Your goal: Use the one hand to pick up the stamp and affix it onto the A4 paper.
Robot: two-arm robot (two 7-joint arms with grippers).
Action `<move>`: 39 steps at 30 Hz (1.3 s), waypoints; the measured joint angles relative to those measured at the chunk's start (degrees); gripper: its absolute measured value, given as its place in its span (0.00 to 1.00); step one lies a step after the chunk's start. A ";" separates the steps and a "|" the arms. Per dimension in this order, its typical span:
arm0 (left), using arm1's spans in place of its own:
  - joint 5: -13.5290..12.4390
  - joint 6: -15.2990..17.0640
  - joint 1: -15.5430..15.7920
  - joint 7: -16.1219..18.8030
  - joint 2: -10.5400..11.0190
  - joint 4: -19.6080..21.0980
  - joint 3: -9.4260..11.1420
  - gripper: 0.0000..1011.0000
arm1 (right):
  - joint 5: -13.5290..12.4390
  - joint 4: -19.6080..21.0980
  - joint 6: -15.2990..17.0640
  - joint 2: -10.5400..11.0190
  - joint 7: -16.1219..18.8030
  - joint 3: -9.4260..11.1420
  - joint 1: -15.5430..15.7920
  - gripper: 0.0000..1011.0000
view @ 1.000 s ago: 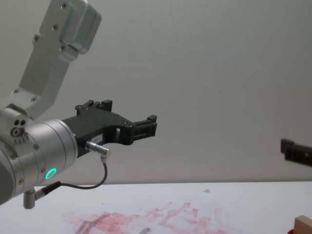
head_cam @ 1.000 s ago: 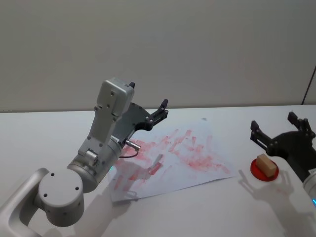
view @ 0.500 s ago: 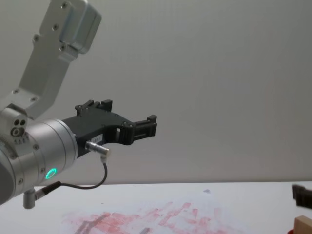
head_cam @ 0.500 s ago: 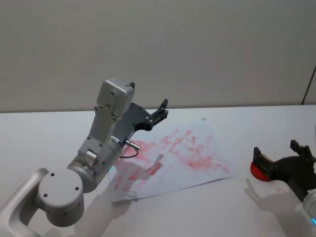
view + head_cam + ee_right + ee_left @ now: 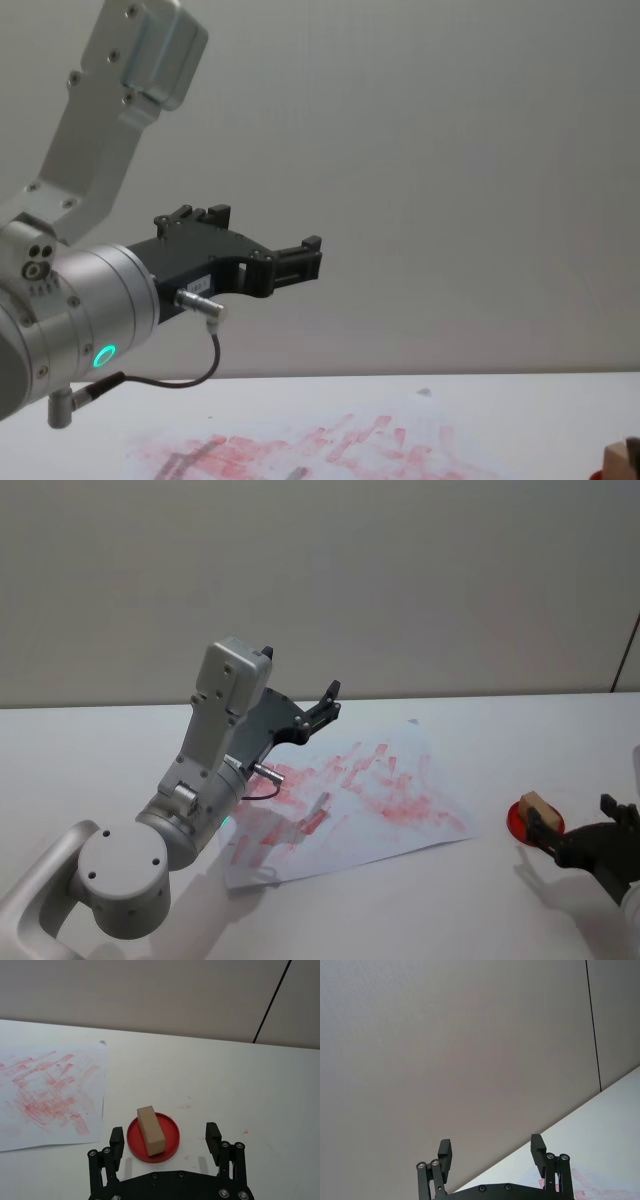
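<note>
The stamp (image 5: 150, 1130) is a light-wood block lying in a round red dish (image 5: 170, 1136), to the right of the A4 paper. In the head view, the stamp (image 5: 536, 808) sits just beyond my right gripper (image 5: 575, 825). That gripper (image 5: 165, 1136) is open, its fingers spread wider than the dish and holding nothing. The A4 paper (image 5: 380, 785) is smeared with pale red prints. A corner of the stamp (image 5: 621, 462) shows at the chest view's lower right. My left gripper (image 5: 325, 702) hangs open above the paper's far left part, raised and idle.
The left arm's big silver links (image 5: 215, 740) rise over the left half of the white table (image 5: 80, 750). A grey wall (image 5: 400, 580) stands behind the table. Bare tabletop (image 5: 240, 1080) lies around the dish.
My right gripper has sunk and drawn back toward me, from above the stamp to just in front of it. It has almost dropped out of the chest view. The left arm has not moved.
</note>
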State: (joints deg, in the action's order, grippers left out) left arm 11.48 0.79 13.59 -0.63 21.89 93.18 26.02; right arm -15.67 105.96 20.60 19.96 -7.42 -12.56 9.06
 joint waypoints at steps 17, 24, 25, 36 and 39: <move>0.00 0.00 0.00 0.00 0.00 0.00 0.00 0.99 | 2.63 -5.49 3.20 -1.25 4.95 0.34 -4.68 0.99; 0.00 0.00 0.00 0.00 0.01 0.00 0.00 0.99 | 4.26 -8.24 4.03 -2.27 7.59 -0.01 -7.36 0.99; 0.00 0.00 0.00 0.00 0.00 0.00 0.00 0.99 | 4.53 -8.72 4.17 -2.44 8.02 -0.07 -7.81 0.99; 0.00 0.00 0.00 0.00 0.00 0.00 0.00 0.99 | 5.74 -10.69 4.82 -3.22 9.84 -0.35 -9.76 0.75; 0.00 0.00 0.00 0.00 0.00 0.00 0.00 0.99 | 5.92 -11.01 4.89 -3.35 10.16 -0.39 -10.06 0.67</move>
State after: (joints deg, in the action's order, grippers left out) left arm 11.48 0.79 13.59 -0.63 21.89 93.18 26.02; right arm -9.75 94.95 25.48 16.61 2.73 -12.95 -0.99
